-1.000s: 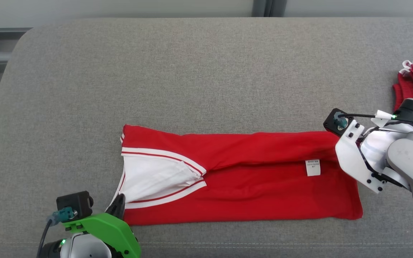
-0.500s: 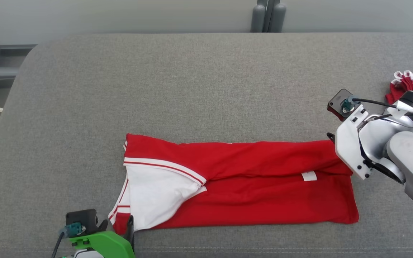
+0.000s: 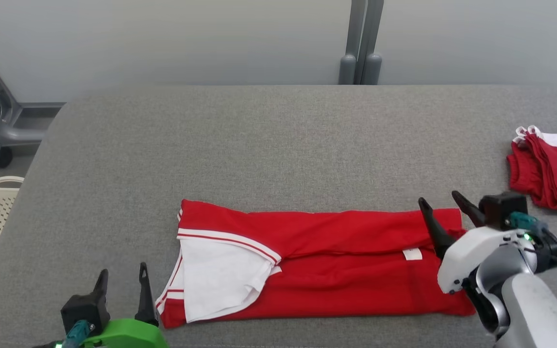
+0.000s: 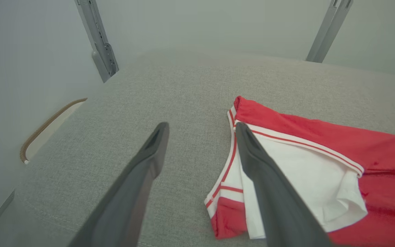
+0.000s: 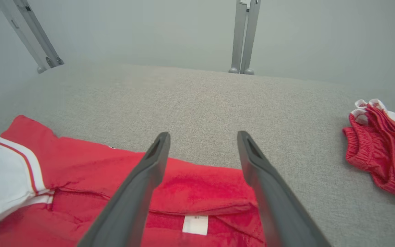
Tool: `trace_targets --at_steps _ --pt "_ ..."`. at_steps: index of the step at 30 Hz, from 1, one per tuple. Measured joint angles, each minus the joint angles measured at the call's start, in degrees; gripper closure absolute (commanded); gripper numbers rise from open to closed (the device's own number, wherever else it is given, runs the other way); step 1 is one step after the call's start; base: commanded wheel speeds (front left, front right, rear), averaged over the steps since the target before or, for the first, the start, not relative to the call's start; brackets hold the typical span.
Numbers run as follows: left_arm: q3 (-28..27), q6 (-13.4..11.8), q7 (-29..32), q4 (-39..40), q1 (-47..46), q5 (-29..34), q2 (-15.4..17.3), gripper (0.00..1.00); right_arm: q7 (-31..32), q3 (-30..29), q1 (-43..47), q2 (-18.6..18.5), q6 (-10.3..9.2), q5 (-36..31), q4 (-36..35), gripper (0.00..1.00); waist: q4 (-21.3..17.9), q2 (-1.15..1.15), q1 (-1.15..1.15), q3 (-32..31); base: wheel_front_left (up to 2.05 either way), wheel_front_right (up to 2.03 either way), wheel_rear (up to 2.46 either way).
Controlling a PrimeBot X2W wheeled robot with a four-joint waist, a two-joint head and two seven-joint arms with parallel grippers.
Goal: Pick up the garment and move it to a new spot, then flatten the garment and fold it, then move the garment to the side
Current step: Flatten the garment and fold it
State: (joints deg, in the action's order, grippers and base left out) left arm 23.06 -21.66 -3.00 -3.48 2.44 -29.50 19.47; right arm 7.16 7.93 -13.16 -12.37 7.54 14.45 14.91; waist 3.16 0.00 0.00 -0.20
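- Garment (image 3: 346,270): laid flat on the near half of the grey table (image 3: 259,145), well apart from the red pile (image 3: 554,174) at the right edge.
- Long axis: it runs left to right across the head view, so one short end is presented to each arm.
- Left gripper (image 3: 122,278): it is positioned just beside the near-left corner, so the garment lies ahead and to its right. The fingers are spread wide and nothing is held.
- Right gripper (image 3: 438,199): it is positioned above the right end, fingers pointing towards the far edge. The fingers are spread wide and nothing is held.
- Reach: each end is nearer to the arm on its own side, and neither end is touched.
- Next move (judged): a fold across the long axis is expected, so both short ends must be gripped squarely.
- Appearance: red cloth, already doubled lengthwise into a long band, with a crease along the middle.
- Left end: a white panel with red-and-white striped trim is exposed, and its near corner is turned out unevenly.
- Right end: a small white label (image 3: 412,253) is seen near it.
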Motion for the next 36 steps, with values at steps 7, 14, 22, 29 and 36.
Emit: trace_targets --at_steps 7,14,22,29,36 --pt "-1.4 2.3 -9.9 -1.7 0.1 1.0 -0.9 0.00 -8.7 -10.7 5.6 8.3 -0.02 -2.2 -0.9 0.00 0.2 0.00 0.00 -2.3 0.00 0.00 0.00" --pt "-1.2 5.9 -11.7 -5.5 -0.4 2.1 -1.3 0.00 -10.9 -11.9 7.1 9.4 -0.02 -3.2 0.2 0.00 0.7 0.00 0.00 -4.0 0.00 0.00 0.00" --pt "-1.2 10.6 -12.0 -9.5 -2.5 2.9 -2.5 0.00 -13.7 -10.1 8.5 9.5 -0.02 -2.6 3.9 0.00 1.2 0.00 0.00 -5.1 0.00 0.00 0.00" --pt "-3.4 11.7 -12.0 -12.8 -3.9 4.0 -3.5 0.00 -14.8 -10.1 8.5 9.5 -0.02 -3.6 6.6 0.00 0.9 0.00 0.00 -5.1 0.00 0.00 0.00" --pt "-3.8 13.0 -12.0 -13.8 -4.2 5.5 -4.1 0.00 -15.2 -9.5 8.1 9.5 -0.02 -3.5 7.1 0.00 0.1 0.00 0.00 -4.9 0.00 0.00 0.00"
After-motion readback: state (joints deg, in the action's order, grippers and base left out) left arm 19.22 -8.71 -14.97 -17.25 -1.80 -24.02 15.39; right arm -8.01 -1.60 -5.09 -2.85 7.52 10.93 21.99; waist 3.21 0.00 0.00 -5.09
